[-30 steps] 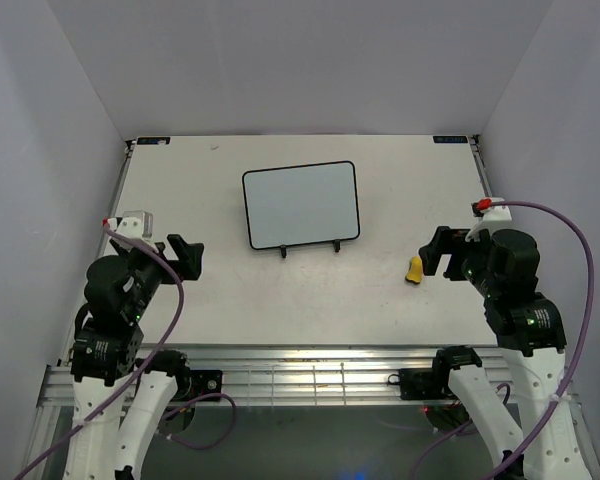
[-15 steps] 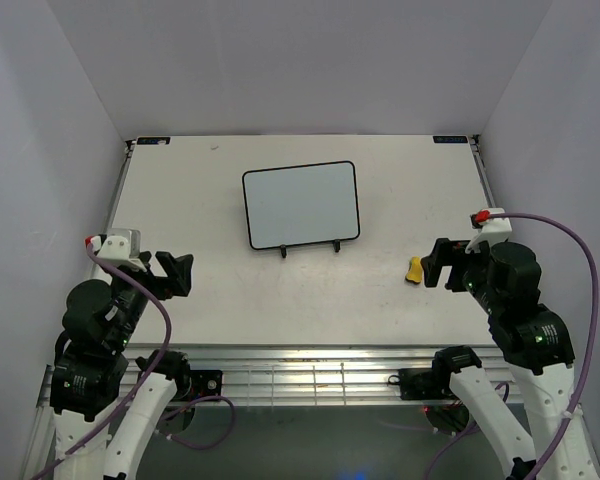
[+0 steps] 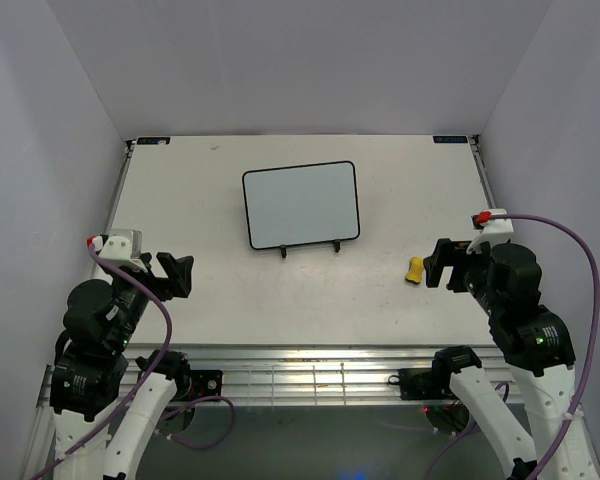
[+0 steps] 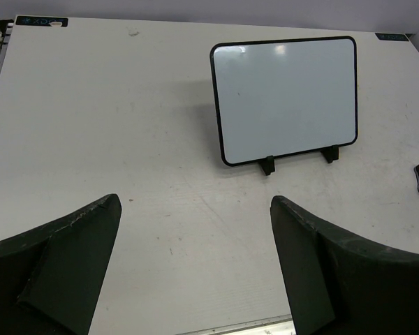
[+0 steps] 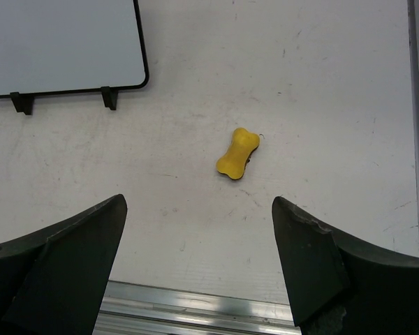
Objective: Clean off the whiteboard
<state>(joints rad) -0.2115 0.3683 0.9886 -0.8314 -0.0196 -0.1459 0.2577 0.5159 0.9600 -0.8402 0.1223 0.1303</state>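
Note:
The whiteboard [image 3: 300, 205] stands propped on a black wire stand at the middle of the table, tilted, its face blank white inside a thin black frame. The left wrist view shows the whiteboard [image 4: 286, 98] far ahead, and the right wrist view shows the whiteboard's [image 5: 63, 42] lower right corner. A small yellow peanut-shaped eraser [image 3: 415, 270] lies flat on the table to the board's right, just ahead of my right gripper [image 3: 438, 263], which is open and empty. My left gripper [image 3: 177, 275] hangs open and empty near the front left, well away from the board.
The stand's two black feet [image 3: 283, 251] stick out under the board's lower edge. An aluminium rail [image 3: 300, 375] runs along the table's near edge. Grey walls close in the table on three sides. The eraser [image 5: 237, 153] also shows in the right wrist view.
My left arm has drawn back toward the near left corner. The right gripper has shifted slightly back from the eraser. Both grippers stayed open.

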